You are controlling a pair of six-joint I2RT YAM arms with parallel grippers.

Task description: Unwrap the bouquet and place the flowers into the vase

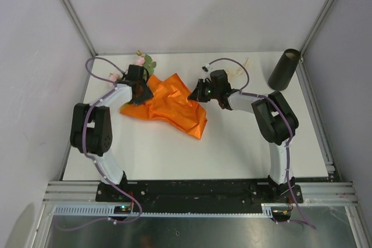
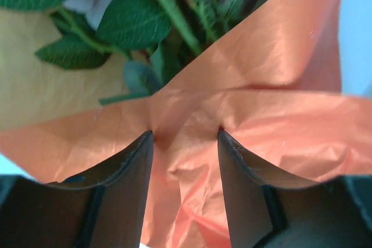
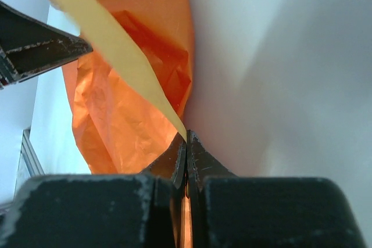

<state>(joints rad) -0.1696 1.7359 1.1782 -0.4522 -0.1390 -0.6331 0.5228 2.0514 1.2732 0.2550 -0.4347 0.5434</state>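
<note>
Right hand (image 3: 186, 137) is clamping fully shut on a thin edge of the paper (image 3: 122, 114). An orange sliver is showing between the fingers, and the sheet's pale inner face is running up from the tips. My read: it's pinning that corner so the sheet can't slide while the other side gets worked.

Left hand (image 2: 185, 135) is sitting with its fingers (image 2: 125, 196) apart, straddling a raised pleat of paper at the stem end. Paper is looking bunched between the tips there. Just past the tips, green stems (image 2: 168, 10) and leaves are lying on the opened wrap.

From above, the paper is lying crumpled and mostly spread on the worktop (image 1: 232, 143) between the two hands. The flowers (image 1: 139, 60) are poking out past its far-left edge, beside the left hand. So the bouquet is looking largely unwrapped but not yet separated.

A cream scrap, probably the ribbon (image 1: 238, 72), is lying behind the right hand. The vase (image 1: 284, 69) is standing in the far right corner, well apart from the flowers, presumably parked clear of the unwrapping.

Risk I'm seeing: the left hand is part closed on paper rather than stems, so a tighter close here would likely be grabbing the wrap too.
</note>
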